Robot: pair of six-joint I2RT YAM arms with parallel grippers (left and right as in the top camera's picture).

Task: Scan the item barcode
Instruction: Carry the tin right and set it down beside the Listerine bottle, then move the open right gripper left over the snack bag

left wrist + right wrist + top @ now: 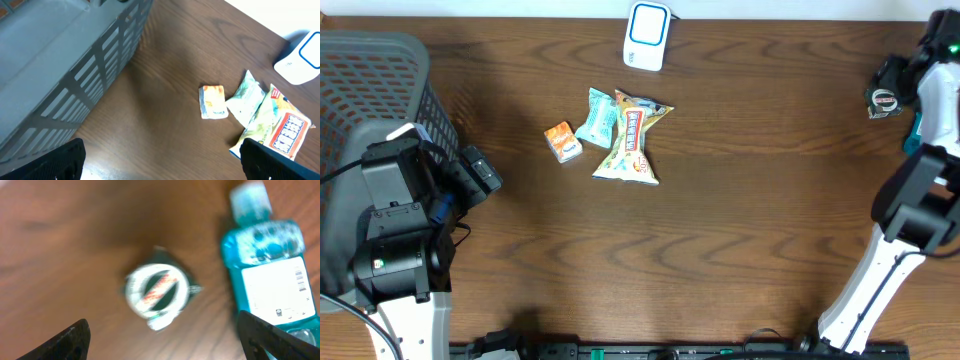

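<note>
Risk: open right tool (161, 335) hangs over the tape (157, 296), beside the bottle (270, 275) and far from the scanner (647, 35), so closing askew may push it away; left tool (162, 157) is open too

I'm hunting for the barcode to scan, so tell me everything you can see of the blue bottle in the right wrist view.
The blue bottle looks like clear plastic filled with teal liquid, with a paler cap pointing to the top of the picture. It lies flat on the wooden table, its white label facing up and a barcode at the label's right edge. Its lower end is cut off. A round tape measure lies beside it, apart.
</note>
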